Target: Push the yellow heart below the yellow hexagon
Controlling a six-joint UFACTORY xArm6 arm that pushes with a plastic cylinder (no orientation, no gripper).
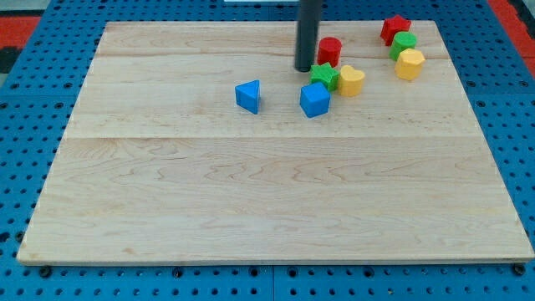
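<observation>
The dark rod tool [305, 68] holds nothing, its end down on the pale wooden bench [251, 201] just left of the red cylinder block [329, 51]. The yellow heart block [352, 81] lies to the tool's lower right, touching the green star block [324, 76]. The yellow hexagon block [410, 63] sits further right.

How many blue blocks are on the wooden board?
2. A blue triangle sits alone near the board's middle-top. A blue cube-like block lies to its right, just below the green star. None seems hidden.
</observation>
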